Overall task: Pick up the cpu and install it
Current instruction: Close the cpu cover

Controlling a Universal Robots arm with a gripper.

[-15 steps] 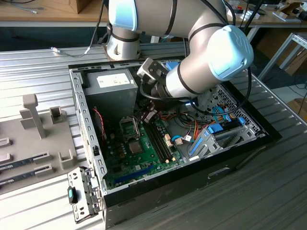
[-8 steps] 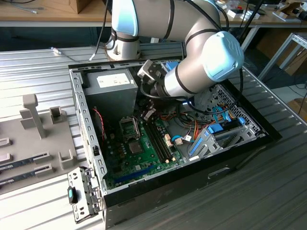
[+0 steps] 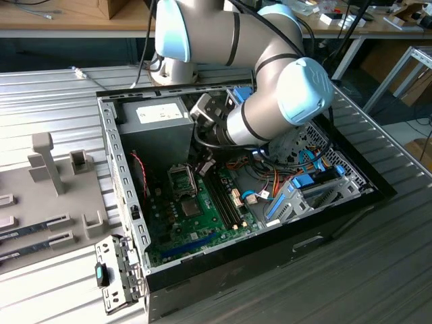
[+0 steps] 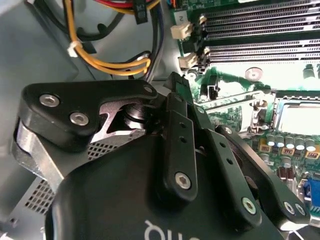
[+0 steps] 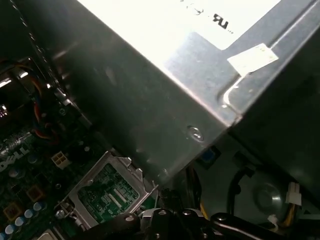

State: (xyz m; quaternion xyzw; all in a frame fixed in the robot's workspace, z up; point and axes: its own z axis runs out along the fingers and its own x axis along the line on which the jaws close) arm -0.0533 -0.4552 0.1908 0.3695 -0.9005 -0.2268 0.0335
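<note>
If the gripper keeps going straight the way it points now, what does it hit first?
Probably the motherboard beside the open CPU socket, next to the power supply box. Depth is unclear, so treat that as a guess.

Ribbed metal table, open computer case, grey fixture tray

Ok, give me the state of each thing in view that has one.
Case: side open, inside exposed.
Socket: cover open, frame raised.
Memory slots: empty.
Gripper: inside the case, above the socket.
Arm: bent down into the case.
</note>
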